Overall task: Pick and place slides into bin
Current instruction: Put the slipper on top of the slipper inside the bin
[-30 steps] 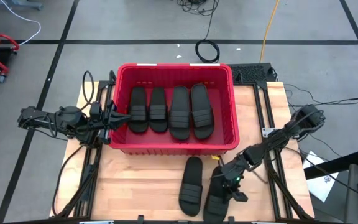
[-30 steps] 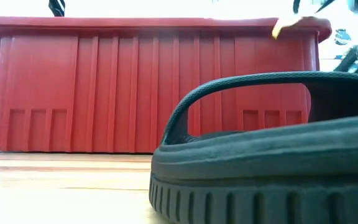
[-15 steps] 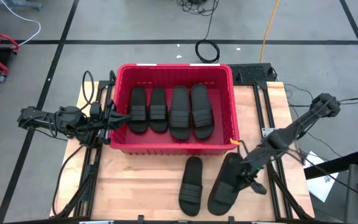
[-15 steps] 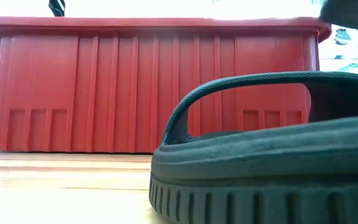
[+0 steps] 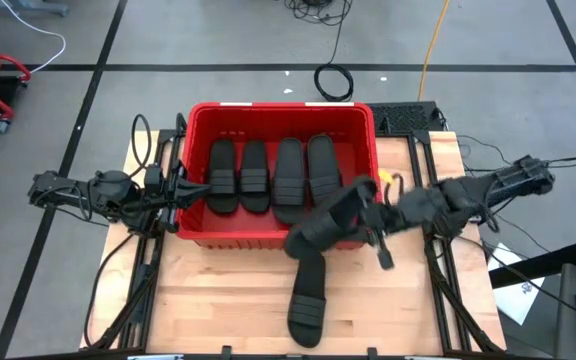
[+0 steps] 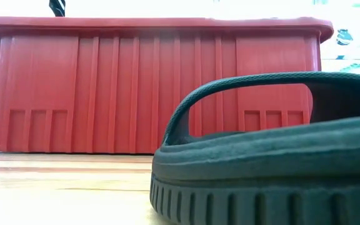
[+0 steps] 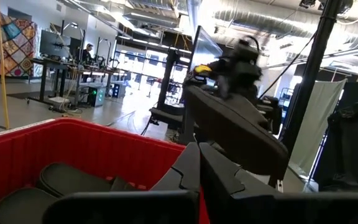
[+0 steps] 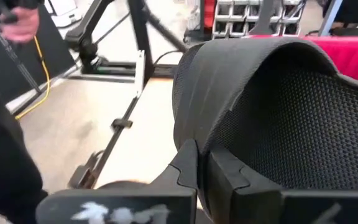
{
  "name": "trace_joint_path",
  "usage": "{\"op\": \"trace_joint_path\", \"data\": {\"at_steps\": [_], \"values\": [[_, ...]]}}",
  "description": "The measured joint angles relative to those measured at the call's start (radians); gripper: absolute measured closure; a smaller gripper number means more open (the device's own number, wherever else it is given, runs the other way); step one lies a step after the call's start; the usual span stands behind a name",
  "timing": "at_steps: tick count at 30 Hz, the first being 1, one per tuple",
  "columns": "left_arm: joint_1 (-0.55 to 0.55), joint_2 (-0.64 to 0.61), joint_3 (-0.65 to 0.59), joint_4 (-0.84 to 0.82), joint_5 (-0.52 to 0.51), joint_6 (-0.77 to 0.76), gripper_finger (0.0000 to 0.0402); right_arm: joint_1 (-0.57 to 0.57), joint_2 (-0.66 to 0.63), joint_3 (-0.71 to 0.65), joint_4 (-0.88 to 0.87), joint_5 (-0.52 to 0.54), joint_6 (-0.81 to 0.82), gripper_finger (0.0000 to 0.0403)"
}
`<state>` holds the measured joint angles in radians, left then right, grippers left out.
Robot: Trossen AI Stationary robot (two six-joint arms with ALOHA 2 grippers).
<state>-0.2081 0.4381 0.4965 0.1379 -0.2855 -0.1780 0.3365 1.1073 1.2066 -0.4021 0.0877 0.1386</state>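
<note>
The red bin (image 5: 196, 232) stands at the table's far middle, and several black slides (image 5: 273, 178) lie side by side on its floor. One more slide (image 5: 308, 298) lies flat on the wood near the front edge and fills the low view's foreground (image 6: 261, 169). My right gripper (image 5: 376, 214) is shut on another slide (image 5: 330, 220), high over the bin's near right corner. My left gripper (image 5: 200, 190) hangs shut at the bin's left rim, holding nothing. My right gripper pinches the side of the slide, at its edge (image 8: 205, 144) by the strap, between its two fingers (image 8: 229, 171). The fingers come nearly level from the table's right. The slide is lifted clear and sticks out from the fingers toward the table's left, over the bin's near wall (image 5: 268, 238).
Bare wood lies left of the slide on the table and along the front edge. The arms' frames and cables run down both table sides. A coiled cable (image 5: 334, 82) lies on the floor beyond the bin.
My right gripper has risen from the table's near right and swung toward the bin, turning its wrist from pointing down to nearly level. The slide it holds has been lifted clear of the wood and turned to lie crosswise over the bin's near right corner.
</note>
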Motion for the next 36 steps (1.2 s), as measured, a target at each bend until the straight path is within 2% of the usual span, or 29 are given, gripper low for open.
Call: {"op": "trace_joint_path", "data": {"at_steps": [6, 11, 13, 17, 21, 25, 29, 34, 36], "values": [[0.0, 0.0, 0.0, -0.001, -0.001, 0.003, 0.0383, -0.25, 0.03, 0.055, -0.005, -0.262, -0.066, 0.0401], [0.0, 0.0, 0.0, -0.002, -0.018, 0.062, 0.0387, -0.494, 0.029, 0.101, -0.003, -0.448, -0.107, 0.0401], [0.0, 0.0, 0.0, -0.002, -0.041, 0.068, 0.0392, -0.606, 0.034, 0.121, -0.02, -0.554, -0.127, 0.0401], [0.0, 0.0, 0.0, -0.003, -0.084, 0.067, 0.04, -0.84, 0.079, 0.163, -0.068, -0.792, -0.162, 0.0401], [0.0, 0.0, 0.0, -0.001, -0.112, 0.063, 0.039, -1.003, 0.167, 0.197, -0.035, -0.943, -0.186, 0.0401], [0.009, 0.0, 0.0, 0.0, -0.161, 0.021, 0.0381, -1.1, 0.292, 0.26, 0.079, -1.121, -0.173, 0.0401], [0.027, 0.0, 0.0, 0.001, -0.17, -0.007, 0.0387, -1.155, 0.445, 0.365, 0.231, -1.28, -0.091, 0.0401], [0.046, 0.0, 0.0, -0.002, -0.169, -0.081, 0.04, -1.145, 0.641, 0.527, 0.341, -1.44, 0.017, 0.0401], [0.047, 0.0, 0.0, -0.01, -0.167, -0.096, 0.0397, -1.12, 0.709, 0.578, 0.378, -1.454, 0.054, 0.0401]]}}
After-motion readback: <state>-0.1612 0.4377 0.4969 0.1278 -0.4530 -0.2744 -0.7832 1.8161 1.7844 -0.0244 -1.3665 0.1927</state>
